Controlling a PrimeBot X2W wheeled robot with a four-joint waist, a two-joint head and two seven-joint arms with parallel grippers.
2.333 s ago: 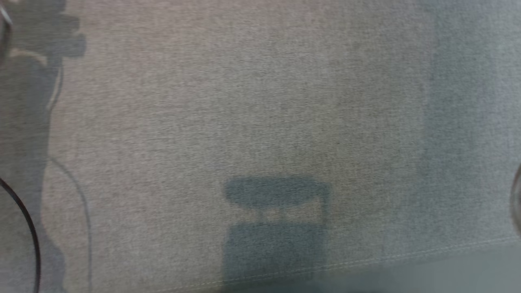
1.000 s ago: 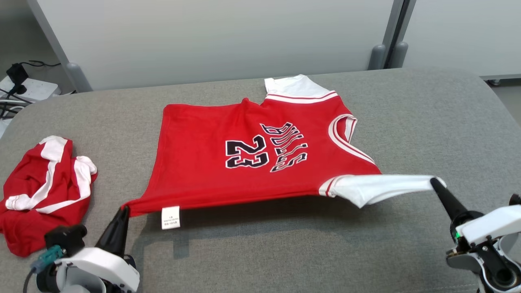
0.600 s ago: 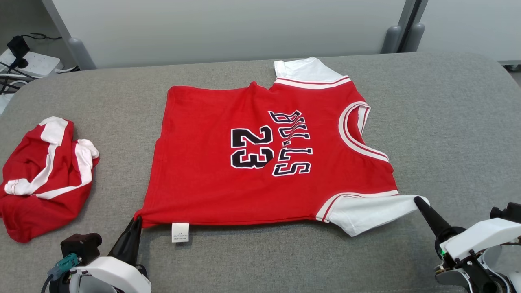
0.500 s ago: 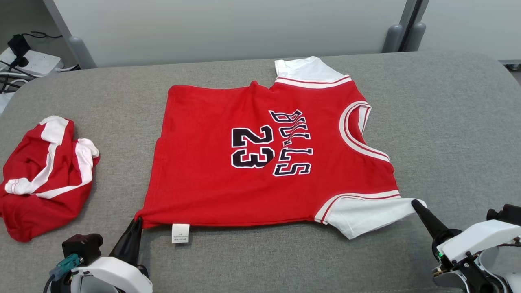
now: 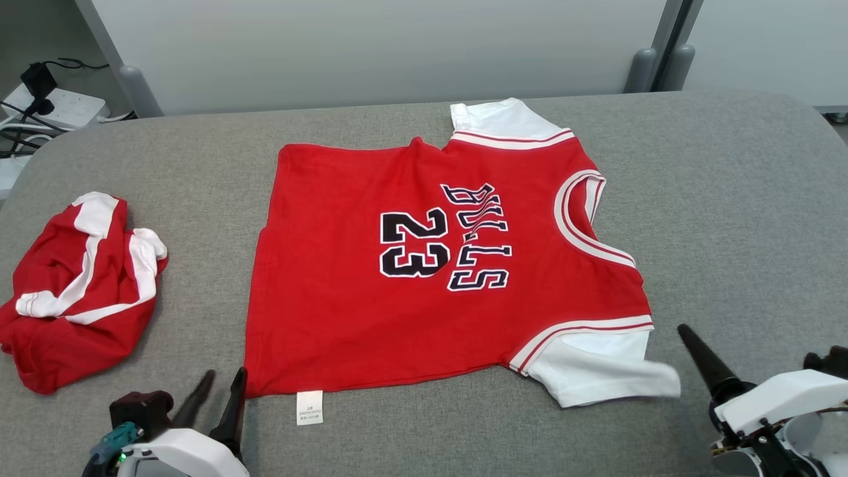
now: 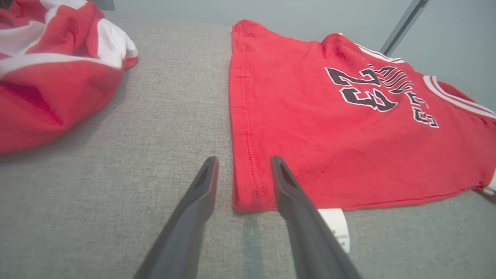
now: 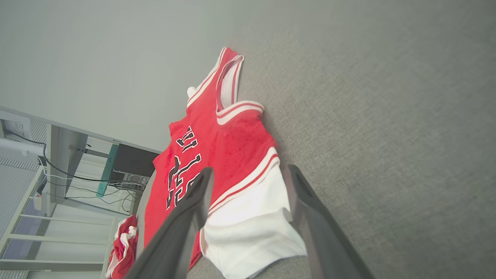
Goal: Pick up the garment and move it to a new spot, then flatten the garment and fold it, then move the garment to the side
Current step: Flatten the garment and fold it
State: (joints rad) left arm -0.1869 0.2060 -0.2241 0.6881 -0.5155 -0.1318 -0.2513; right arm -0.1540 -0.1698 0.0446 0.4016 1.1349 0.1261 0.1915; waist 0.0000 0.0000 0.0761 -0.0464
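Observation:
The garment (image 5: 331, 298) is a red jersey with white sleeves and "23 BULLS" in black, lying flat on the grey padded table (image 5: 729, 199). My left gripper (image 5: 225, 374) is open just in front of the jersey's near left hem corner. In the left wrist view that gripper (image 6: 243, 159) straddles the corner of the garment (image 6: 310, 135), which lies loose on the table. My right gripper (image 5: 686, 331) sits just right of the near white sleeve (image 5: 596, 371). The right wrist view shows this gripper (image 7: 250, 168) open, with the sleeve (image 7: 248, 224) loose between its fingers.
A second red and white garment (image 5: 73, 291) lies crumpled at the table's left end. A power strip with cables (image 5: 59, 106) sits beyond the far left corner. Grey partition panels and posts (image 5: 639, 66) stand behind the table. Bare grey surface extends to the right.
Both grippers have opened and let go of the jersey. Its hem corner and near sleeve have dropped towards the table. The head camera rose from a close look at the table before that.

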